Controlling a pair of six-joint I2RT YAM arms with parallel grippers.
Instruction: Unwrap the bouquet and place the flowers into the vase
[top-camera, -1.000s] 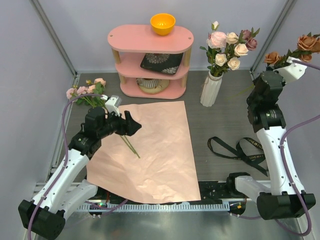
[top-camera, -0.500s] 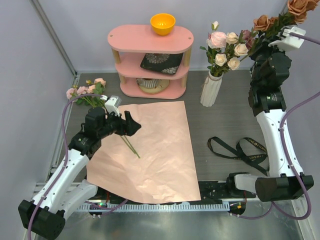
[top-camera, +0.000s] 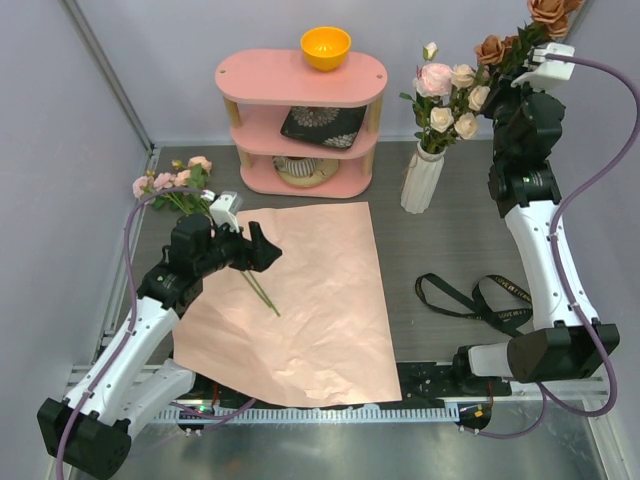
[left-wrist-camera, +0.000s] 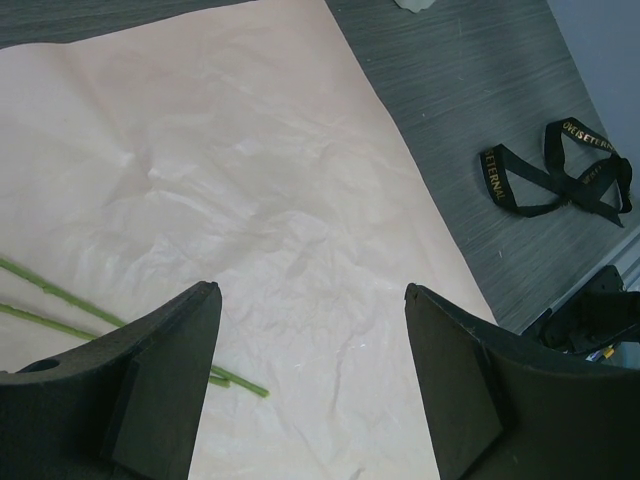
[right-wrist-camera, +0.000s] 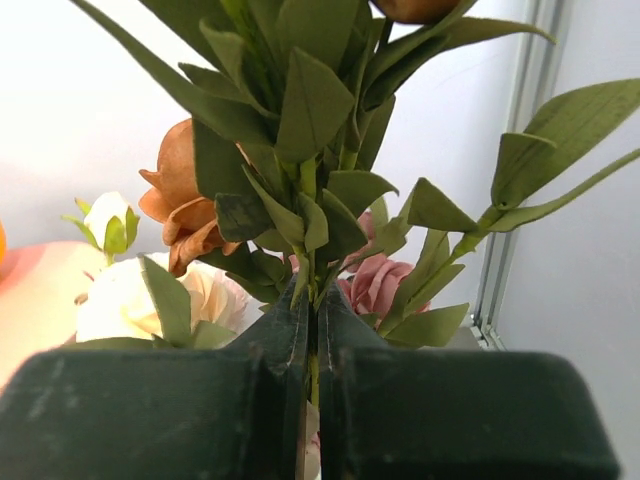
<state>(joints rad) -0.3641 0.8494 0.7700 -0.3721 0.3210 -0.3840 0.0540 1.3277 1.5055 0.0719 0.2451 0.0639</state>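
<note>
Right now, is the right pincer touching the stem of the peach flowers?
Touching. The right wrist view shows it: the right pincer is shut on the green stem of the peach flowers, both fingers pressed against it with no gap.

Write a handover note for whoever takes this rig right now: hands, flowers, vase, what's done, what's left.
Left hand: open, above the wrapping paper, near the stems of the pink sprig.
Right hand: shut on a peach rose sprig, raised beside the blooms in the vase.
Done: paper lies flat, ribbon off, several roses in the vase.
Left: put the peach rose sprig in, then the pink sprig.
</note>
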